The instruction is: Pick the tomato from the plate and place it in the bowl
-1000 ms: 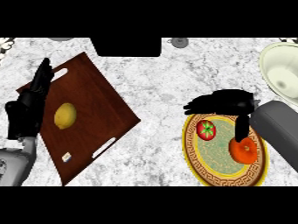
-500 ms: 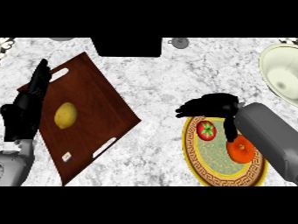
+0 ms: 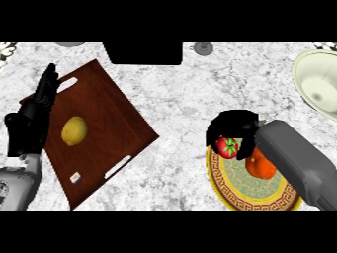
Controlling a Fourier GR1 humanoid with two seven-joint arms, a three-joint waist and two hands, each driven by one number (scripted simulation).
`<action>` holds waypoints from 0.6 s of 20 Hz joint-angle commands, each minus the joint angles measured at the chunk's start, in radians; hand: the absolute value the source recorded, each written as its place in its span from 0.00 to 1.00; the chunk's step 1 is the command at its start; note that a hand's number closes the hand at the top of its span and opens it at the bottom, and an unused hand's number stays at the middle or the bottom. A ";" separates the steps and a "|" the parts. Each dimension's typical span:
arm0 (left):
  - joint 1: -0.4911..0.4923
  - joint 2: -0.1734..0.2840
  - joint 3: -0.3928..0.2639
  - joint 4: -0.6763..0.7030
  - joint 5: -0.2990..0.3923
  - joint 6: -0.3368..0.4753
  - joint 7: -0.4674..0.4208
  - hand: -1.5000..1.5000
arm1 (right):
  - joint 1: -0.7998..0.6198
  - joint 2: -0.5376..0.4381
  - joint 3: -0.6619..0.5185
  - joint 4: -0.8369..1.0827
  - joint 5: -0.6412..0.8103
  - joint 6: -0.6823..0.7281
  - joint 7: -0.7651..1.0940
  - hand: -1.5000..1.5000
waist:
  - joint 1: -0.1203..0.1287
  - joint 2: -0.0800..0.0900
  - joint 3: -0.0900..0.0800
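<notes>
The red tomato (image 3: 228,147) with its green stem lies on the upper left part of the gold-rimmed plate (image 3: 253,190) at the lower right. My right hand (image 3: 234,126) comes down over it from the right, with the fingers curled at its left and the thumb at its right, hiding its top. The pale bowl (image 3: 327,91) sits at the far right edge, well above the plate. My left hand (image 3: 34,116) rests open at the left, fingers up, beside the board.
An orange fruit (image 3: 261,167) lies on the plate just right of the tomato, partly under my right forearm. A brown cutting board (image 3: 112,123) with a yellow lemon (image 3: 73,131) fills the left. A black block (image 3: 143,53) and a small grey knob (image 3: 202,48) stand at the back.
My right hand has moved left and lower onto the tomato, and its fingers have curled round it. The left hand has stayed still.
</notes>
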 commanded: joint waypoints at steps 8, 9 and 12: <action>0.007 -0.027 0.018 -0.051 -0.033 -0.021 0.050 0.50 | 0.016 0.060 -0.070 0.059 0.056 -0.002 -0.120 1.00 | -0.003 0.008 0.006; 0.048 -0.013 0.043 -0.088 0.002 -0.045 0.030 0.50 | 0.055 0.010 -0.090 -0.017 0.029 -0.004 -0.149 1.00 | -0.007 0.005 0.006; 0.064 -0.015 0.048 -0.012 -0.012 -0.037 -0.022 0.50 | 0.109 0.093 -0.152 -0.036 -0.009 -0.027 0.183 1.00 | -0.026 -0.001 0.005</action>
